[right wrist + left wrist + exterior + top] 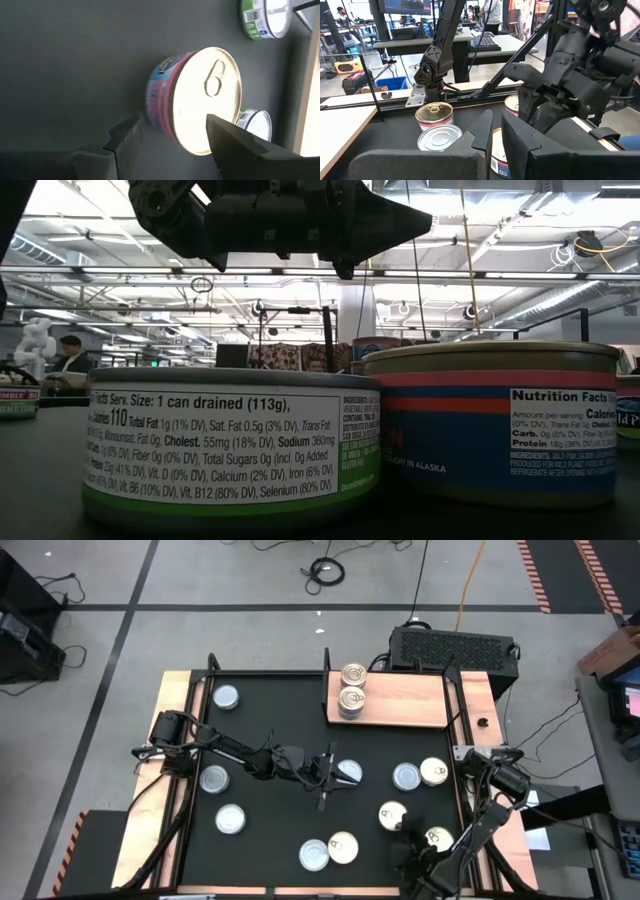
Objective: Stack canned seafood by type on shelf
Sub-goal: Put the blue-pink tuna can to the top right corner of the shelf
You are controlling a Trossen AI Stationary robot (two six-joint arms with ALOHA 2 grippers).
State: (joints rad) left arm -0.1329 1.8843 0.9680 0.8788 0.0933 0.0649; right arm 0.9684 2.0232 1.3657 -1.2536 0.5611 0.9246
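Seemingly straddling a gold-lid tin (192,100), the right gripper (172,137) stands apart; an off-centre squeeze could tip it. Left gripper (496,131) looks nearly together, holding nothing.

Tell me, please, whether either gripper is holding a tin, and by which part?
The right gripper holds nothing; it stands open astride a gold-lidded tin. Whether the left gripper grips the silvery tin under it cannot be told.

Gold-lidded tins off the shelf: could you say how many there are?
4 tins on the black mat: one at its right edge, two by the right arm, one front centre. The arm may hide others.
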